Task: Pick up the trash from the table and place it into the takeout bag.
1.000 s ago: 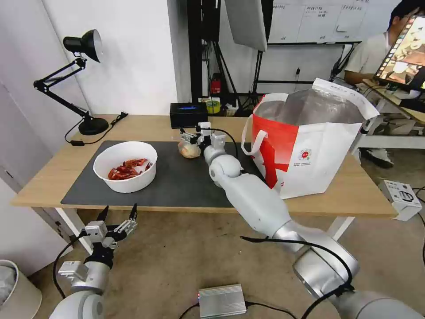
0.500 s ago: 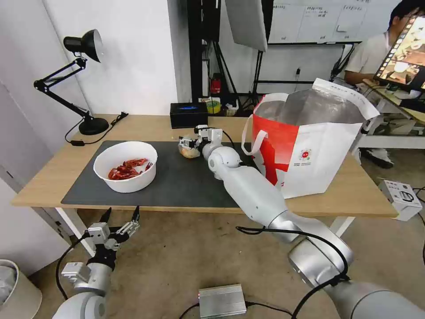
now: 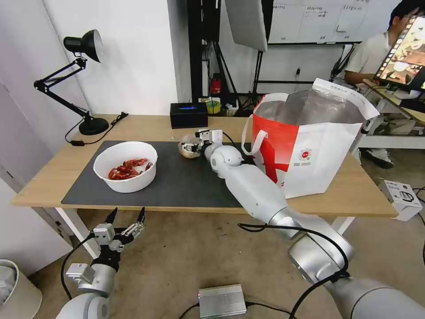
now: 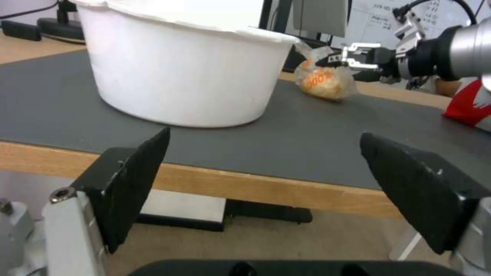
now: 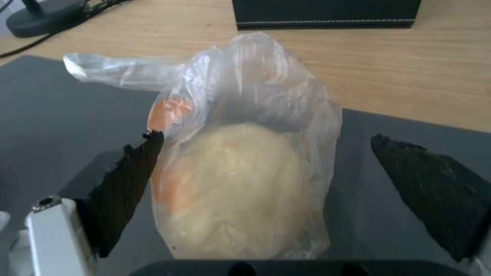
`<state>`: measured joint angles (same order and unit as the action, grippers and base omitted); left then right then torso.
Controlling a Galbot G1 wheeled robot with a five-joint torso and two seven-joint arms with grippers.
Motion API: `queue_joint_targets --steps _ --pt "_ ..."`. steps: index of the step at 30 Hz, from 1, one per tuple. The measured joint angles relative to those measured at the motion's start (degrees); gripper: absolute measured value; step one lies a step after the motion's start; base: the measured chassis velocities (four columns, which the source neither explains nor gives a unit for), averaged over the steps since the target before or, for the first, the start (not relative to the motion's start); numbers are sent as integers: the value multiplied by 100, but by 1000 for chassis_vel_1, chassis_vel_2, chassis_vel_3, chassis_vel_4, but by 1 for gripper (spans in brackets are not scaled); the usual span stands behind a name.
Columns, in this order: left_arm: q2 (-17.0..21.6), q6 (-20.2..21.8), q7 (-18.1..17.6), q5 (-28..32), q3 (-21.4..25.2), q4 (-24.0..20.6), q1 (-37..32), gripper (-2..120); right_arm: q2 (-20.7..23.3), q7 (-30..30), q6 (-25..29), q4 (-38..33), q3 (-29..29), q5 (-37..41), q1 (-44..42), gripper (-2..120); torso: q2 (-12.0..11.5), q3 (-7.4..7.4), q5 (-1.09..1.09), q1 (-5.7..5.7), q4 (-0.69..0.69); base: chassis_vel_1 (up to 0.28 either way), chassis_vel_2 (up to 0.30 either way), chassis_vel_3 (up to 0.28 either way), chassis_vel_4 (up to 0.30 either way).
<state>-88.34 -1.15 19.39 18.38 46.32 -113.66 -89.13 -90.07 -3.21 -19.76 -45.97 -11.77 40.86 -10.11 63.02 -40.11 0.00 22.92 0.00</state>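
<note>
Left hand (image 3: 125, 218) parked low, off the near-left edge of the counter (image 3: 53, 175), fingers spread, nothing between them.

White bowl of crayfish shells (image 3: 125, 166) sits on the left part of the dark mat (image 3: 186, 181), untouched.

Small clear bag with beige lump (image 3: 188, 149) lies at the far edge of the mat, mid-counter, just near of the black tissue box (image 3: 188, 114). Right hand (image 3: 193, 144) is at it, fingers apart and straddling the bag; one pad (image 5: 134, 168) meets the film, the other stands clear.

Takeout bag (image 3: 310, 146) stands open on the right, just beside the right arm.

Risks, as judged:
- Closing may pinch only loose film, so the lump swings or slips out.
- The uneven straddle may shove the bag sideways.
- The swing right may catch the loop handle (image 3: 254, 137).

Views: the right wrist view shows the pad contact and the lump's outline; the left wrist view shows the bag (image 4: 323, 78) side-on, resting on the mat, the bowl wall (image 4: 189, 76) hiding its shells.
</note>
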Motion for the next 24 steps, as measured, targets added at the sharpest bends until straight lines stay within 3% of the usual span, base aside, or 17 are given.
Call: queue_joint_targets --steps 17,19,21,24 --pt "-98 -37 0 -44 -24 -20 -63 100 -3 151 215 102 -63 -276 -137 100 0 0 0 0 0 0 0 0 0" --pt "-105 -39 0 -48 -26 -21 -63 100 -3 149 219 103 -63 -277 -138 98 0 0 0 0 0 0 0 0 0" --pt "-116 -43 0 -60 -30 -23 -60 100 -3 136 223 104 -63 -278 -159 86 0 0 0 0 0 0 0 0 0" --pt "-122 -45 0 -62 -28 -58 -66 100 -5 112 222 101 -58 -278 -192 78 0 0 0 0 0 0 0 0 0"
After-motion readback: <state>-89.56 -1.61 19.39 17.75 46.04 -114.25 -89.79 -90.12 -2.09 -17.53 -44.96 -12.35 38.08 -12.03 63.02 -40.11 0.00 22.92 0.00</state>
